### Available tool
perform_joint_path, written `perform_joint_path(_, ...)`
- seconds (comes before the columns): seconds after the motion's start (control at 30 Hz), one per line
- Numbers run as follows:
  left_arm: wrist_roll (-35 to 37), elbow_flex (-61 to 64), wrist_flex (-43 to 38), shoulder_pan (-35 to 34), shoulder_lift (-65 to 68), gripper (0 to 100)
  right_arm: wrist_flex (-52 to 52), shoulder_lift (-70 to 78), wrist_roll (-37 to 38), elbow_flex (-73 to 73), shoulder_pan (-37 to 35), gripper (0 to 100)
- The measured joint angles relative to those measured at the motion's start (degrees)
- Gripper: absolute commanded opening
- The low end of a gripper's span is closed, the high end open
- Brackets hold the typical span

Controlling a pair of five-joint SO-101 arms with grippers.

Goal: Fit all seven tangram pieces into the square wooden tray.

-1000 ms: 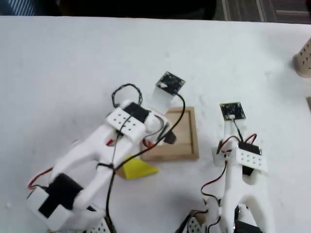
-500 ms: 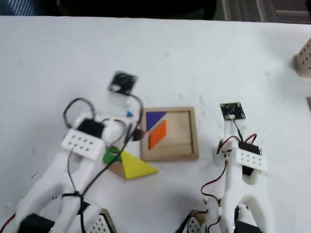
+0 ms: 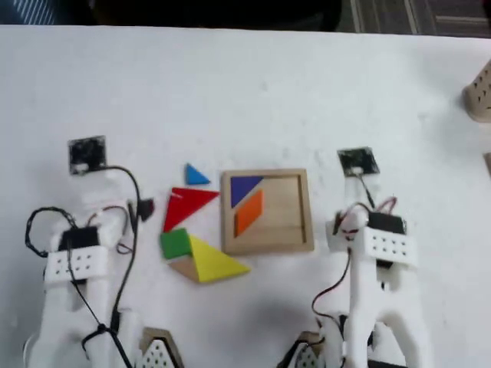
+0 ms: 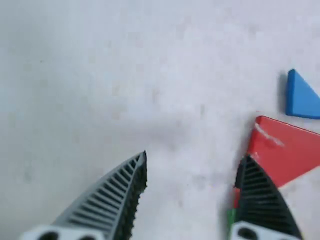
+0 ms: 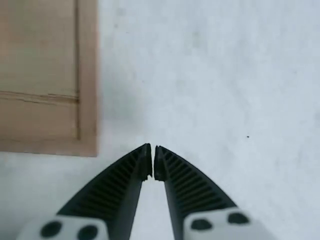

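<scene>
Tray [image 3: 304, 208] of pale wood, square, lies on the white counter [image 3: 322, 92] between the two arms. Inside it, a purple triangle [image 3: 245, 186] fills one corner with an orange parallelogram [image 3: 248, 211] just beside it. Five pieces lie outside, toward the left arm: a small blue triangle [image 3: 196, 175], a red triangle [image 3: 186, 205], a green square [image 3: 176, 243], a yellow triangle [image 3: 213, 261] and a tan piece [image 3: 182, 268]. Left jaws stand wide apart, empty, beside the red triangle. Right jaws are pressed together, empty, near the tray's outer rim.
</scene>
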Motion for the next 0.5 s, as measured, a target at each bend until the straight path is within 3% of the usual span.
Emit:
perform_joint_path(0.2,0.00,0.00,-0.79,-4.22,-0.26,3,8.26,1.14,-6.42,-8.79,-13.01,1.8)
perform_joint_path(0.5,1.32,-0.18,-0.79,-8.44,-0.26,5,-4.40,9.49,-14.86,-5.36,-23.21,1.8)
